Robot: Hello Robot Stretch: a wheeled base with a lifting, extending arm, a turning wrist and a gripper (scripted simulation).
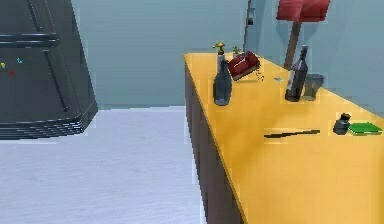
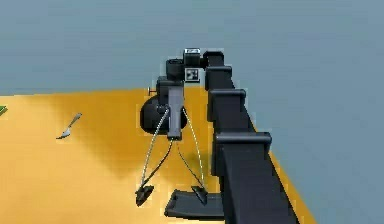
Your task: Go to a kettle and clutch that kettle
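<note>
Forward view: a long yellow counter (image 1: 290,165) runs from the 5 o'clock corner up toward 1 o'clock, its dark side panel facing a pale grey-blue floor (image 1: 110,170). A plain teal-grey wall (image 1: 140,50) closes the room behind. At 9 o'clock stands a tall dark cabinet (image 1: 40,70) with panelled doors. On the counter's far end, near 1 o'clock, sits a red vessel (image 1: 243,65) with a dark top, which may be the kettle; its shape is too small to tell for sure. A small sprig (image 1: 219,46) stands just beside it at 11 o'clock. A dark bottle (image 1: 222,85) stands at the counter's left edge, a second bottle (image 1: 297,76) farther right with a grey cup (image 1: 315,86) just beside it. Nearer lie a thin dark stick (image 1: 292,132), a small dark jar (image 1: 342,124) and a flat green pad (image 1: 366,128). Behind the counter, at 1 o'clock, a red block (image 1: 303,10) tops a brown post (image 1: 290,45).

Arm side view: the arm (image 2: 245,150) reaches out over the same yellow top against a blue-grey wall. The gripper (image 2: 172,196) hangs at 6 o'clock with only bare countertop behind its fingers (image 2: 146,192), so it holds nothing; the fingers are spread wide open. A fork (image 2: 68,126) lies at 9 o'clock.
</note>
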